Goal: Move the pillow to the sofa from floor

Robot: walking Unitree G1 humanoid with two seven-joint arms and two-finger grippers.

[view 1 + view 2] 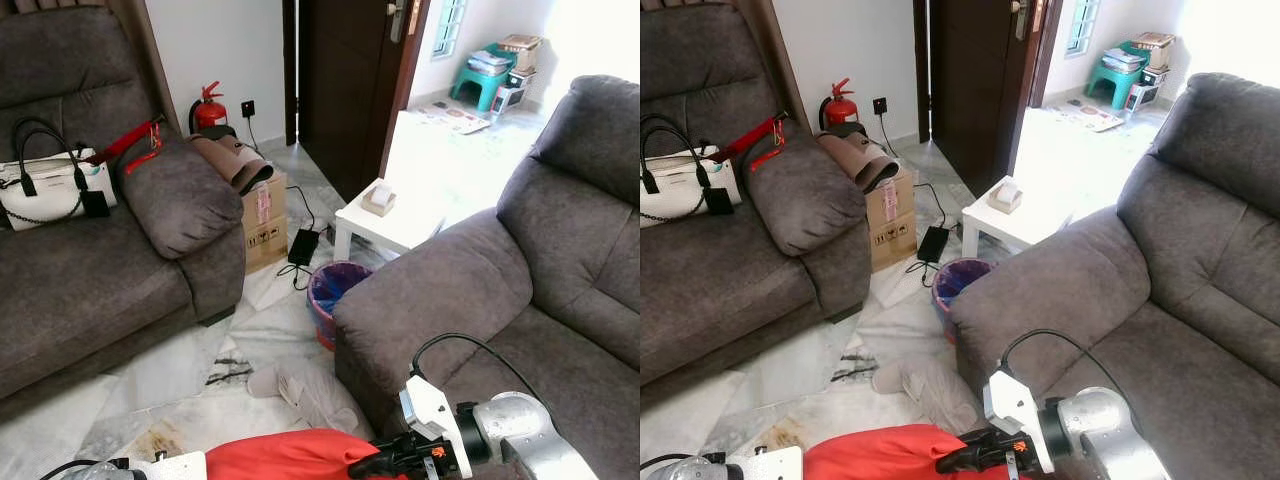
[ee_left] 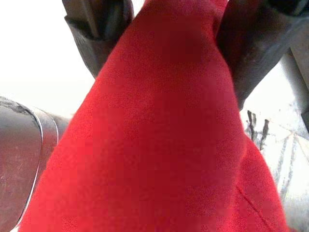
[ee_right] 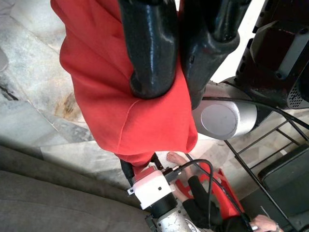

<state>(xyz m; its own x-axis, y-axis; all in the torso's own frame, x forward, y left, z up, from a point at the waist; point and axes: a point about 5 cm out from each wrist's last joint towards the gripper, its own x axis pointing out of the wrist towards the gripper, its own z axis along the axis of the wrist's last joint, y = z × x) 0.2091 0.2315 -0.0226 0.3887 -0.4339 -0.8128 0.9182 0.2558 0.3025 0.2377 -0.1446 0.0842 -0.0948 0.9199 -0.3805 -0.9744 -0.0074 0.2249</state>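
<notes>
Red pillow (image 1: 285, 455) held up off the marble floor (image 1: 180, 370), low in the head views, pinched from both ends: right gripper (image 1: 385, 462) clamped on its right edge, left gripper (image 2: 159, 43) with a finger on each side of the fabric, apparently closed on it though too close and blurred to be certain. Grey sofa (image 1: 560, 300) just to the right, seat cushion near and bare. Best carried level, both grips kept firm, swung rightward over the armrest (image 1: 420, 290) and lowered onto the seat before letting go. Worth minding the thin cloth pinch, likely to slip if one arm leads. Also the purple bin (image 1: 330, 295) beside the armrest.
</notes>
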